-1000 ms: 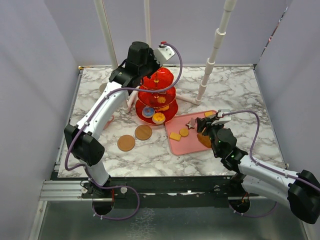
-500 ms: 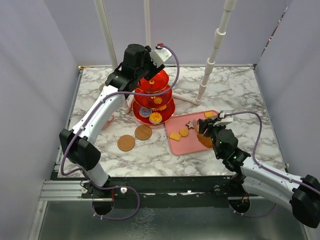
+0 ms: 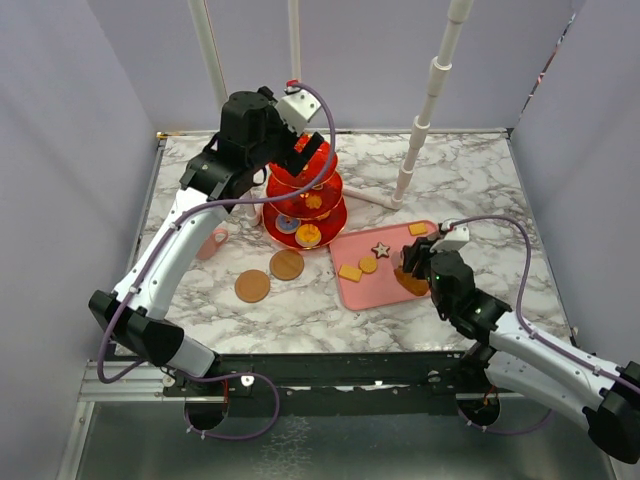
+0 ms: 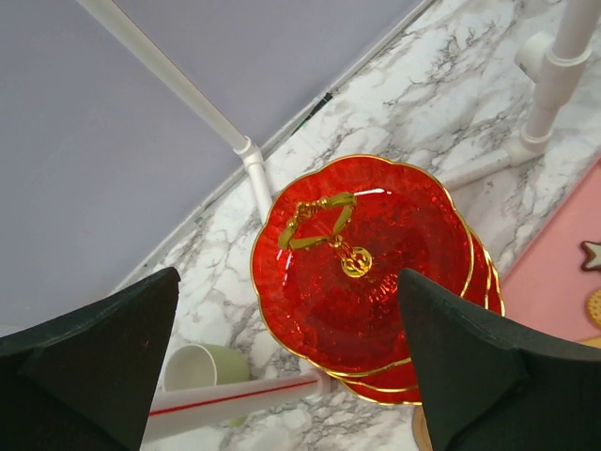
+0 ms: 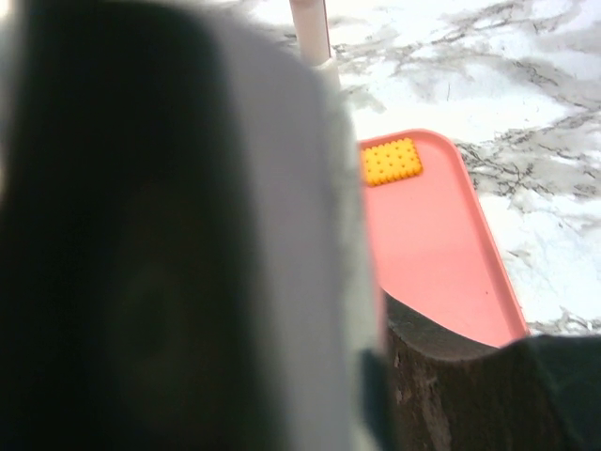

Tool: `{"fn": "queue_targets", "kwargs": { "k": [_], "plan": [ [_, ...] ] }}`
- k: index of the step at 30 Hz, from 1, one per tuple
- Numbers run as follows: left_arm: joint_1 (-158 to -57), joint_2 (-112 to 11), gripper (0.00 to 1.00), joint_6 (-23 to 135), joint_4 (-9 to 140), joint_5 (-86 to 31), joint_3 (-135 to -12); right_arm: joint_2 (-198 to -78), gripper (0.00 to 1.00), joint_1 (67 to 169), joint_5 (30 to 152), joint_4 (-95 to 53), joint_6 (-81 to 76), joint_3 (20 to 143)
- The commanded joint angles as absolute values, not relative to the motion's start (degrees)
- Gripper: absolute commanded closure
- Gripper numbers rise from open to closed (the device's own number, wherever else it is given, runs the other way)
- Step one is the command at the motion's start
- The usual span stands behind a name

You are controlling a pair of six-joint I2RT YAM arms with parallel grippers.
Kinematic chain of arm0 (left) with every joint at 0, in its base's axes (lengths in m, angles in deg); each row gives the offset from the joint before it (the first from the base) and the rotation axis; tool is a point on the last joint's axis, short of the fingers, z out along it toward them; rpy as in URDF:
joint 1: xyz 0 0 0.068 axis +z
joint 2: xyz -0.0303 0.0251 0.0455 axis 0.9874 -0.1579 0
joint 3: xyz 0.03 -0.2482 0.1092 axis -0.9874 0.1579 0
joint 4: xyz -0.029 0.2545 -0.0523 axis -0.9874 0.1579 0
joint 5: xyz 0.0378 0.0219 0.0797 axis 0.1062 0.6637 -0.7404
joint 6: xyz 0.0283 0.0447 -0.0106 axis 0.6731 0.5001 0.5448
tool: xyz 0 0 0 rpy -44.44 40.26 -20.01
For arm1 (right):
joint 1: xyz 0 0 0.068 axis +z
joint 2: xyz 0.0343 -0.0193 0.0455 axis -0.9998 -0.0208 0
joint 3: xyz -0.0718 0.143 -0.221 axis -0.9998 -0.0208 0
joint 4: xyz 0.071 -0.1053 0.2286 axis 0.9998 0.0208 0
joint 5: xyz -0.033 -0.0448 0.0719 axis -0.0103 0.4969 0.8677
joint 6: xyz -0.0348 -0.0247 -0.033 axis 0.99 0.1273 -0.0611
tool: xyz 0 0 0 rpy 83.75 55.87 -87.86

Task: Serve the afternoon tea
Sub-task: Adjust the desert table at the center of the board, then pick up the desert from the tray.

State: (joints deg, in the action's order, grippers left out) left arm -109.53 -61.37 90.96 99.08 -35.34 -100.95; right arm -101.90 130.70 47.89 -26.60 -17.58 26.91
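Two claws appear, one released and one clenched. The left claw (image 3: 305, 150) hangs with its jaws spread wide, directly above the translucent red three-tier stand (image 3: 305, 205). In its wrist view the dark fingers (image 4: 103, 357) flank the top tier, with the gold finial (image 4: 324, 221) between them. The lower tiers carry small pastries (image 3: 308, 235).

On the marble worktop (image 3: 480, 180), the pink mug (image 3: 212, 243) lies at the stand's 8 o'clock. The two brown coasters (image 3: 286, 264) lie near its 6 to 7 o'clock. The pale green mug (image 4: 202, 366) shows in the wrist view only, at the stand's 7 o'clock.

The right claw (image 3: 410, 272) is clenched above a brown pastry (image 5: 441, 395) at the 4 o'clock end of the pink tray (image 3: 385, 285). The tray lies just beside the stand, at its 4 o'clock. It bears a star cookie (image 3: 381, 248), a round cookie (image 3: 368, 265) and two yellow square biscuits (image 3: 350, 272).
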Motion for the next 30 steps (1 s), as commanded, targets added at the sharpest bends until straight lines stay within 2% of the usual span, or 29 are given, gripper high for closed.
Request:
{"fn": "queue_targets", "kwargs": {
  "k": [1, 6, 17, 30],
  "plan": [
    [-109.57, -57.34, 0.01, 86.82, 103.17, -32.66, -98.45, -101.87, 0.47, 130.56, 45.84, -15.27, -19.73, 32.65],
    [-109.58, -55.70, 0.01, 87.56, 103.82, -32.99, -97.11, -102.44, 0.47, 130.56, 43.04, -8.36, -21.74, 36.00],
    [-109.57, -53.30, 0.01, 83.69, 106.10, -28.28, -96.83, -105.36, 0.46, 130.56, 35.81, -3.61, -29.77, 36.07],
    [-109.57, -51.90, 0.01, 82.66, 106.20, -26.63, -98.89, -104.61, 0.42, 130.64, 36.83, -1.94, -34.61, 34.72]
  ]
}}
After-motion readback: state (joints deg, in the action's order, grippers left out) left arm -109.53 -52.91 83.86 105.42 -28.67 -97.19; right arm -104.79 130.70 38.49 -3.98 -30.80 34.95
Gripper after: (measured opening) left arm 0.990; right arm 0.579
